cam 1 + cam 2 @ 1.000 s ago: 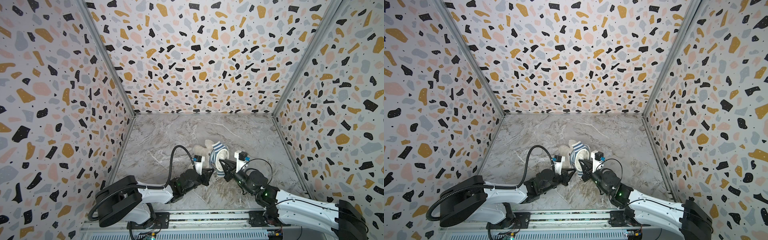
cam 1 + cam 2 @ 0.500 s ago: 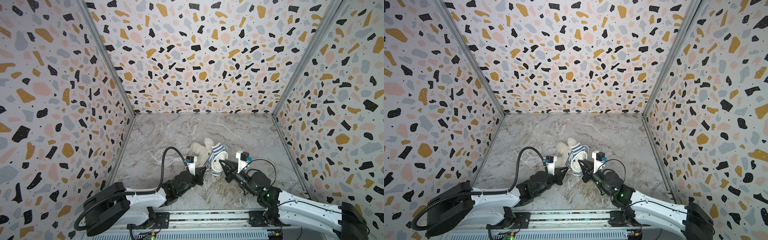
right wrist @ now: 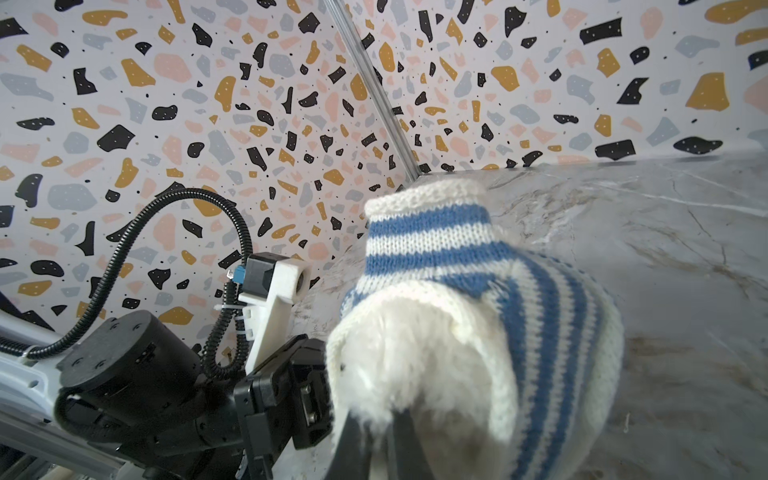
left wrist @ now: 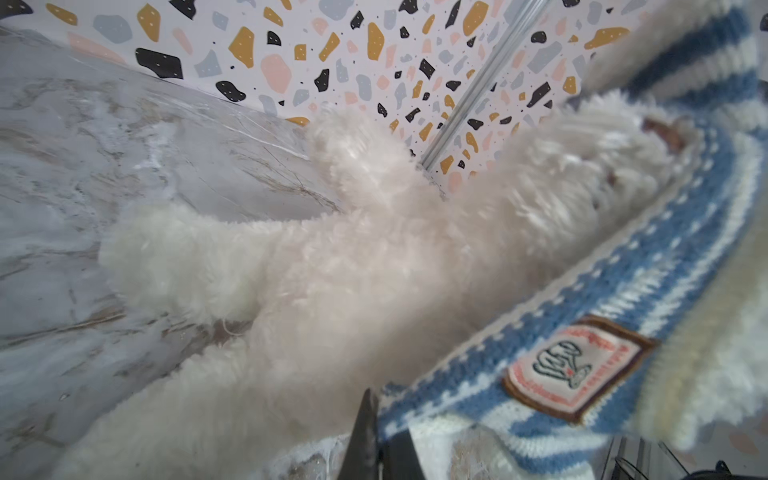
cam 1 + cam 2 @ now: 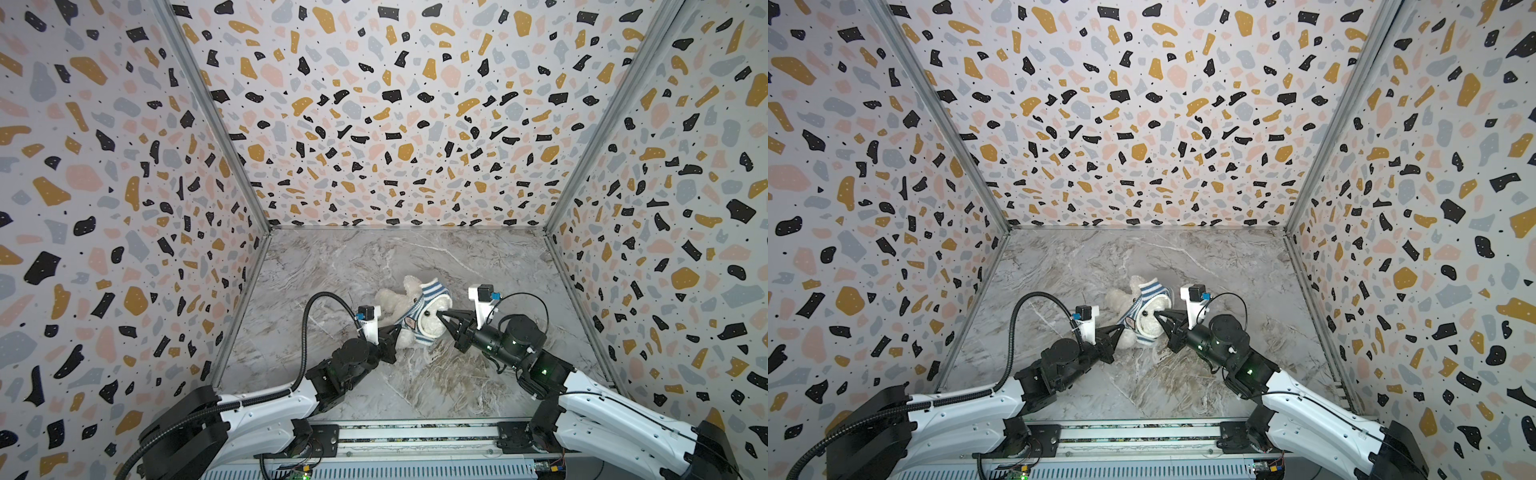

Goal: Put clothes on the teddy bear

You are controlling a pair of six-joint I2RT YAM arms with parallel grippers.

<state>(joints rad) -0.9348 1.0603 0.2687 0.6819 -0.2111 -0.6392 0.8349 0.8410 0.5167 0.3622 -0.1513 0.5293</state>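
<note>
The teddy bear lies near the middle of the desk, with a striped shirt bunched over its head and its legs bare. We see the left claw pinched tight on the shirt's hem beside the badge. The right claw is closed at the bear's face; whether on fur or shirt rim, we cannot tell. The desk is grey marble, and speckled terrazzo walls enclose it on three sides.

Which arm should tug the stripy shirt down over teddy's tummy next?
Probably left. The left end effector is shut on the shirt hem by the badge, nearest the teddy bear's tummy. The right end effector pinches up at the head.
</note>
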